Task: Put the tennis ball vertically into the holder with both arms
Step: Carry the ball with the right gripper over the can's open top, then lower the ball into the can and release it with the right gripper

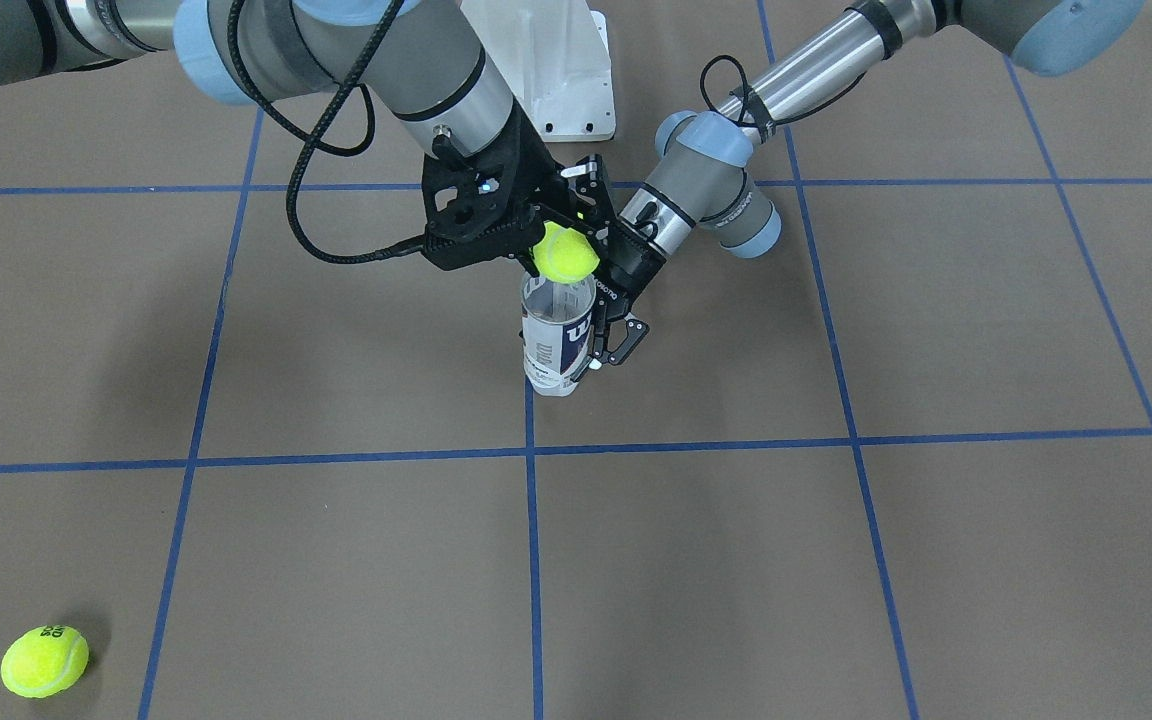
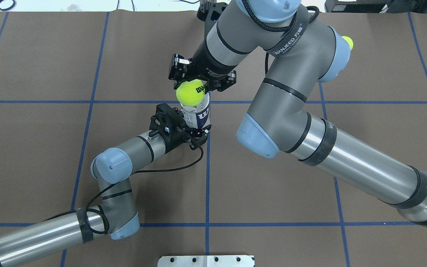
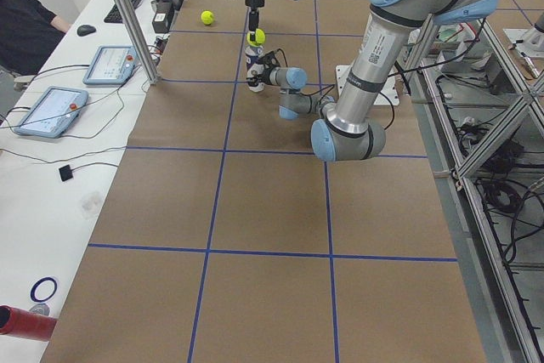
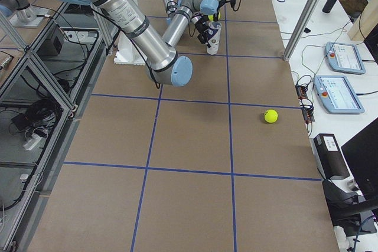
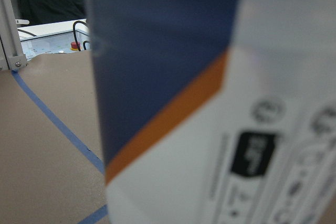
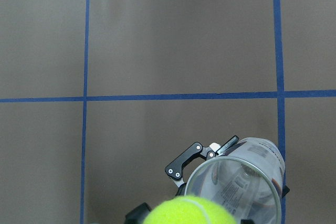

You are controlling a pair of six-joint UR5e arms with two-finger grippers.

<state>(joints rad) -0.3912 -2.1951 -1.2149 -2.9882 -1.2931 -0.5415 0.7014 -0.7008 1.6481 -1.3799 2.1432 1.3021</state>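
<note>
The yellow-green tennis ball (image 1: 566, 253), pinched in the right gripper (image 2: 193, 90), hung just above the silver-rimmed mouth of the clear holder (image 6: 265, 156), which stood upright on the table (image 1: 836, 560) with the left gripper (image 1: 596, 345) clamped round its navy-and-white label

holder (image 1: 556, 340): a clear tube with a white and navy label, a white "W" and a silver rim. You see it standing upright, mouth up, near the table's middle, well in from every edge.
tennis ball (image 1: 566, 253): yellow-green with black lettering, held off the table just over the holder's open mouth. You cannot tell whether it touches the rim.
right gripper (image 2: 193, 89): closed on the tennis ball.
left gripper (image 2: 195, 125): clamped low on the holder's side.
left arm (image 2: 132, 148), right arm (image 2: 284, 104): silver-grey with light-blue caps, meeting at the holder.
</note>
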